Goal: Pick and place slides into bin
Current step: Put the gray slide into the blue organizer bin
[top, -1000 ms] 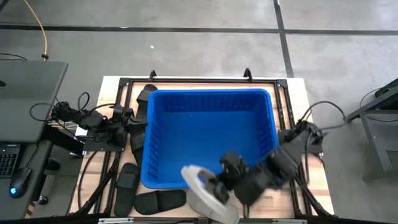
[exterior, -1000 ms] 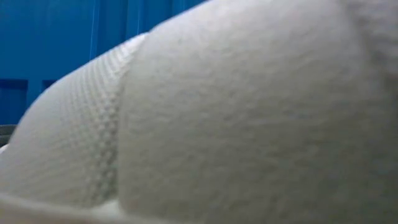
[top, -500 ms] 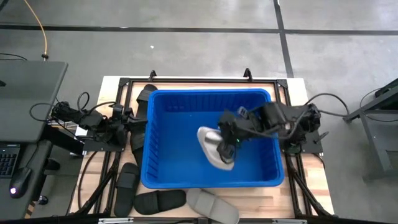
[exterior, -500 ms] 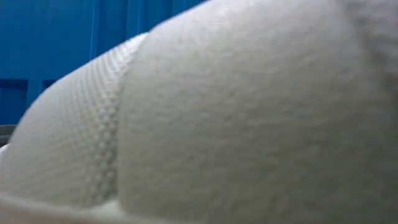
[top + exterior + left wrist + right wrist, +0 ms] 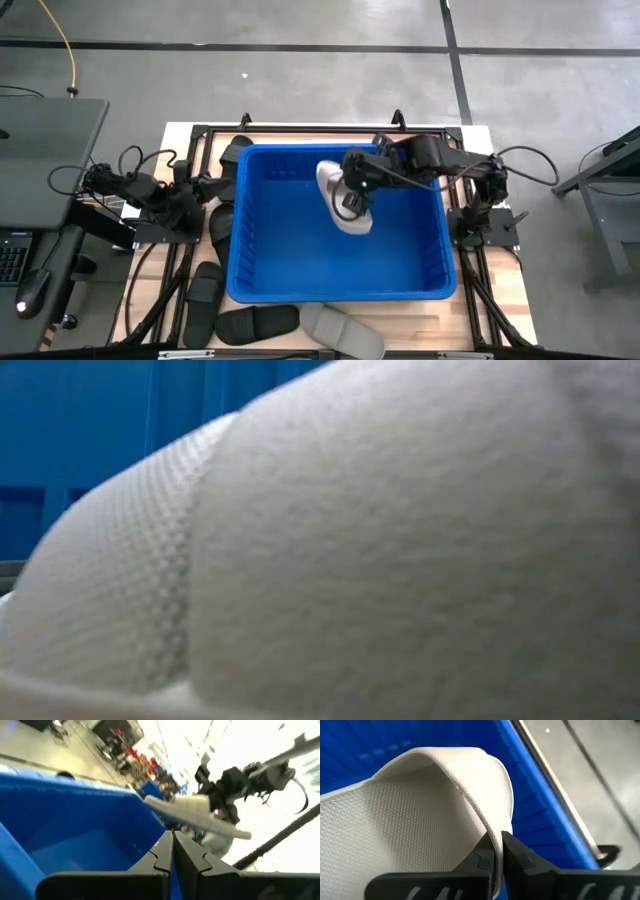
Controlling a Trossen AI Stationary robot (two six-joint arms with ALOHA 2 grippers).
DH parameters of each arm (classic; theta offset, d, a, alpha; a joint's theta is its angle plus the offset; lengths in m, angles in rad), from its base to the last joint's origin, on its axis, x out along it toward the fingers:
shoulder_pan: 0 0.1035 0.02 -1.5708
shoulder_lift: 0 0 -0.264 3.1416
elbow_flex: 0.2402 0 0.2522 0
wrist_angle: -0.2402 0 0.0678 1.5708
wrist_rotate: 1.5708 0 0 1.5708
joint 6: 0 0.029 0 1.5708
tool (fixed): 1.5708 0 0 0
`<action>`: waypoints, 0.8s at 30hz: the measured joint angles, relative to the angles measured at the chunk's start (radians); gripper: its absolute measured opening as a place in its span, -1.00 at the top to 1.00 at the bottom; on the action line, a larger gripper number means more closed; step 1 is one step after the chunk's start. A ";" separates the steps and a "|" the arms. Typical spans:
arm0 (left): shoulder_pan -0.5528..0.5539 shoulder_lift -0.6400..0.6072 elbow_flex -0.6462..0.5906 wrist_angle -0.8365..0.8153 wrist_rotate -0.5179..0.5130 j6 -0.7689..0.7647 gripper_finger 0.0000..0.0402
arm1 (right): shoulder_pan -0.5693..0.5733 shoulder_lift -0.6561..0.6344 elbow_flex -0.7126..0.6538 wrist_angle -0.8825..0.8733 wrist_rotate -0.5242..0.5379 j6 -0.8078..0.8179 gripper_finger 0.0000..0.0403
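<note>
1. A light grey slide [image 5: 345,193] hangs over the far half of the bin [image 5: 260,290], held up in the air above the blue floor; in the right wrist view its strap band [image 5: 470,780] arches over the textured footbed.
2. The right gripper [image 5: 352,192] has its fingers closed tight on that slide's strap edge, the two dark fingertips [image 5: 517,852] nipping the rubber between them.
3. The bin is a large blue tub with ribbed walls, sitting mid-table. Its floor looks bare in the high view, so the only sandal within its outline is the one held above it.
4. Outside the bin, on the table [image 5: 510,300] just in front of its near wall, lies a second light grey slide [image 5: 340,330]; this one fills the low view [image 5: 400,560] with blue wall behind it.
5. Beside it to the left lie two black slides: one [image 5: 258,323] lying crosswise, another [image 5: 205,290] next to the bin's near left corner.
6. Another black slide [image 5: 233,152] shows at the bin's far left corner, partly hidden.
7. The left gripper [image 5: 205,186] waits beside the bin's left wall, fingers pressed together on nothing [image 5: 172,852].
</note>
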 joint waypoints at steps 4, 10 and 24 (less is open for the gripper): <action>0.000 0.000 0.000 0.022 -0.091 -0.013 0.97 | -0.004 0.003 -0.029 0.002 0.026 -0.108 1.00; 0.000 0.000 0.000 0.078 -0.145 -0.069 0.97 | 0.003 0.003 -0.217 0.003 -0.038 -0.090 1.00; 0.000 0.000 0.000 0.117 -0.134 -0.067 0.97 | -0.009 0.005 -0.706 0.012 -0.073 0.026 1.00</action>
